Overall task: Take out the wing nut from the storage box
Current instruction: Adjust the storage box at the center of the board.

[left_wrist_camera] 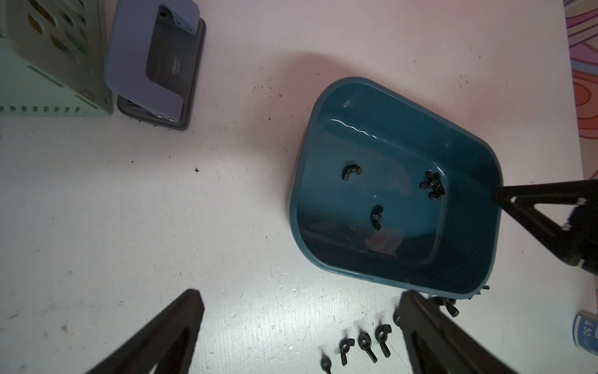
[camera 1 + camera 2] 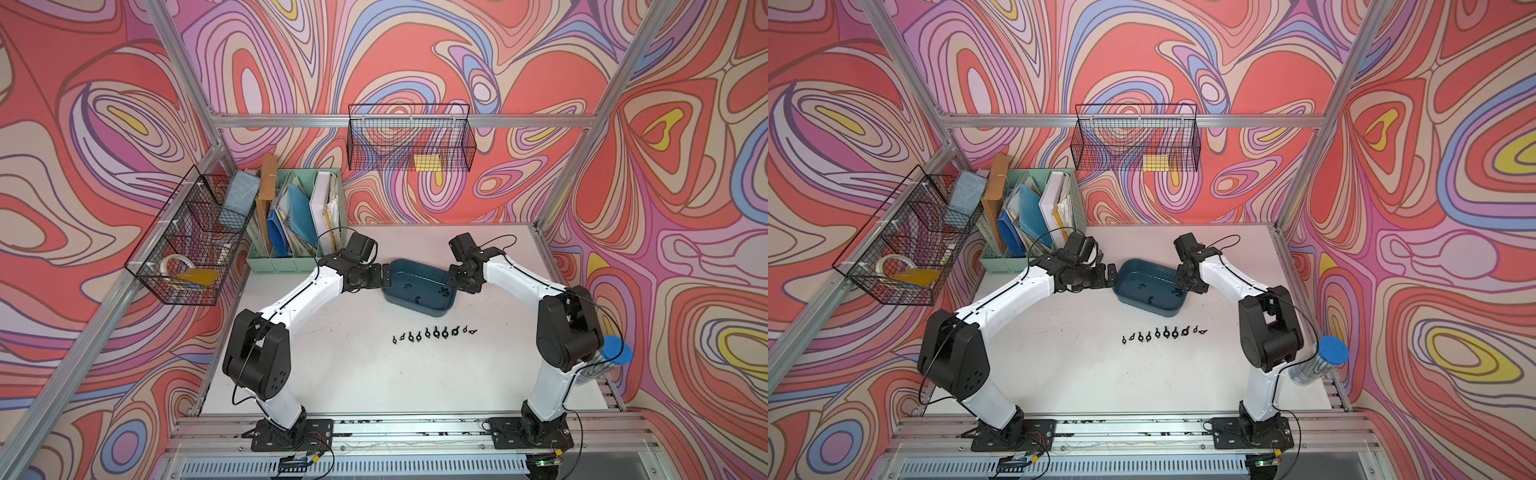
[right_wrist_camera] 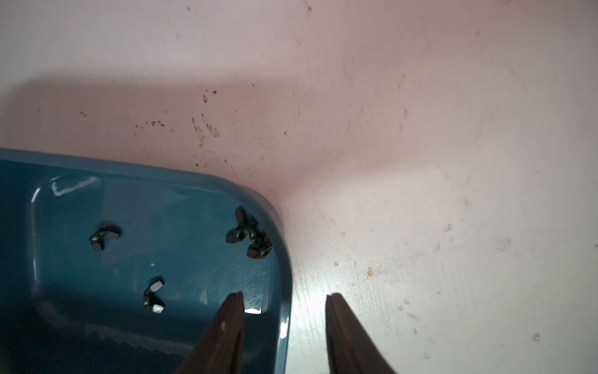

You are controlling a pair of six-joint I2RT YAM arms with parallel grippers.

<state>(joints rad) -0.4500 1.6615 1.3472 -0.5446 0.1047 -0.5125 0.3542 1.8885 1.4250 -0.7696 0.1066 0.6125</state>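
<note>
Right wrist: glossy rounded storage box point(image 3: 81, 285), black wing nuts point(image 3: 249, 233).

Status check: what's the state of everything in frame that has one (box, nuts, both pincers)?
storage box: upright on the table, no lid.
wing nuts in the box: two lying apart, plus a cluster near a corner.
wing nuts on the table: lined up in a row outside the box.
left pincer: open, empty, near one short end of the box.
right pincer: open, astride the box's rim, holding nothing.
</note>
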